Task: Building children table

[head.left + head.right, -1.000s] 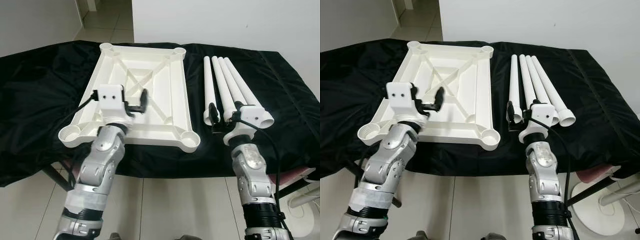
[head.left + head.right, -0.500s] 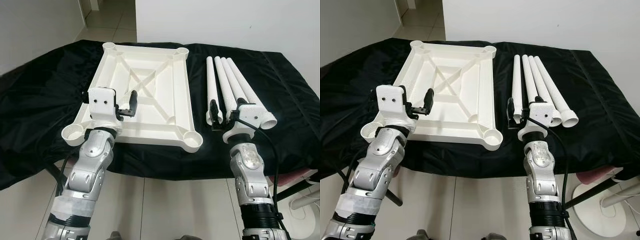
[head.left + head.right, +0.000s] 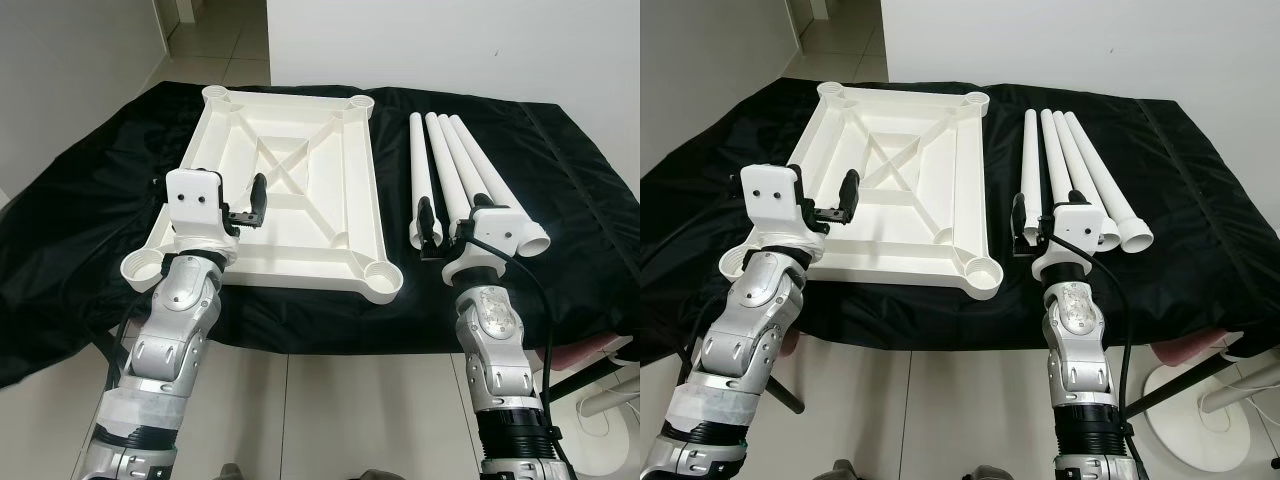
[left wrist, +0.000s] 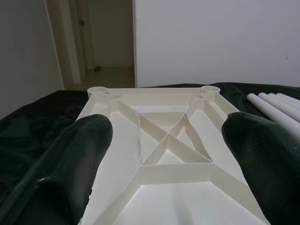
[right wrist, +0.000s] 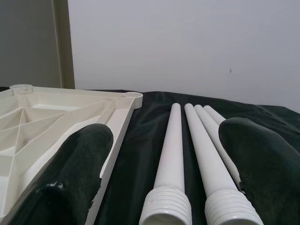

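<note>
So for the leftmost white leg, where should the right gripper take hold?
Judging by its pose, grip the leftmost leg on the smooth shaft just beyond the threaded end, coming in from the near table edge. The open right gripper already lines up with it there.

The rectangular plastic tabletop [image 3: 300, 195], lying underside up, was cream-white with an X-shaped rib pattern at its centre. The four round plastic table legs [image 3: 455, 175] were plain white. The glossy fabric cover [image 3: 90, 180] beneath them was black. The tiled floor [image 3: 330, 420] was pale beige, the wall [image 3: 450, 45] white.
</note>
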You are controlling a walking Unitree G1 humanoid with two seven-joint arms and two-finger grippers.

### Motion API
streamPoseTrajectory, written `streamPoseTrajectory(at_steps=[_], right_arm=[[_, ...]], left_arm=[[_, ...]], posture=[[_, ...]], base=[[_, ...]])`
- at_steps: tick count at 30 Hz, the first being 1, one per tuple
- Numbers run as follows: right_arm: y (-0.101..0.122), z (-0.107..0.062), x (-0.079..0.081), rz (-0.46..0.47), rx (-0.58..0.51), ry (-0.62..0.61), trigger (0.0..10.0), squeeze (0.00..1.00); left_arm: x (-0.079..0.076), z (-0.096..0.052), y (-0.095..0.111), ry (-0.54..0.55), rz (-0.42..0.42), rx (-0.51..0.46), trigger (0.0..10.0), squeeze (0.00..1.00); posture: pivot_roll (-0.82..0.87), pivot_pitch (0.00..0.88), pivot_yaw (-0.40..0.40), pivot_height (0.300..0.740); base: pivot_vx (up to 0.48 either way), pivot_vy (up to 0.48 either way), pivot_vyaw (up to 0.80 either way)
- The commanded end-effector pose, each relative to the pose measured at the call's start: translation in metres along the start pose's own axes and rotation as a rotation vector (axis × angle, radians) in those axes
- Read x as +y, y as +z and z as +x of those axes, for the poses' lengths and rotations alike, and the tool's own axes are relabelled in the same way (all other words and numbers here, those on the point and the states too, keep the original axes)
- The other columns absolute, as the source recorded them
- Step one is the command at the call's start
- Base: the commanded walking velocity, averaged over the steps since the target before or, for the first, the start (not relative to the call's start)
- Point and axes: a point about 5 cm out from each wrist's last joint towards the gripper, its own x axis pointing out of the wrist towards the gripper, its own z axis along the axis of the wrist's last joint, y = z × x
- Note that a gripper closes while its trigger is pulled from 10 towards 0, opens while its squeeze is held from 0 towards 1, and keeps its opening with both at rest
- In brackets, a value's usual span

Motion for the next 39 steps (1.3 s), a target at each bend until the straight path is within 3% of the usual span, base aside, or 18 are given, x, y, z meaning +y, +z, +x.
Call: streamPoseTrajectory(at_steps=[1,24,29,39], right_arm=[[0.001,-0.001,0.000,-0.009,-0.012,0.001,10.0,0.00],[0.001,0.000,0.001,-0.033,-0.011,0.022,10.0,0.00],[0.000,0.001,0.003,-0.034,-0.012,0.029,10.0,0.00],[-0.002,-0.001,0.004,-0.003,0.013,0.012,10.0,0.00]], left_arm=[[-0.004,0.000,0.001,-0.091,0.000,-0.010,10.0,0.00],[-0.003,0.001,0.002,-0.076,-0.008,-0.025,10.0,0.00],[-0.002,0.000,0.002,-0.044,-0.032,-0.045,10.0,0.00],[-0.022,-0.006,0.010,-0.187,-0.089,-0.083,10.0,0.00]], posture=[[-0.07,0.000,0.006,0.740],[-0.06,0.000,-0.008,0.740],[-0.06,0.000,-0.009,0.740],[-0.07,0.000,-0.003,0.740]], base=[[0.259,0.000,0.00],[0.278,0.000,0.00],[0.000,0.000,0.00],[0.000,0.000,0.00]])
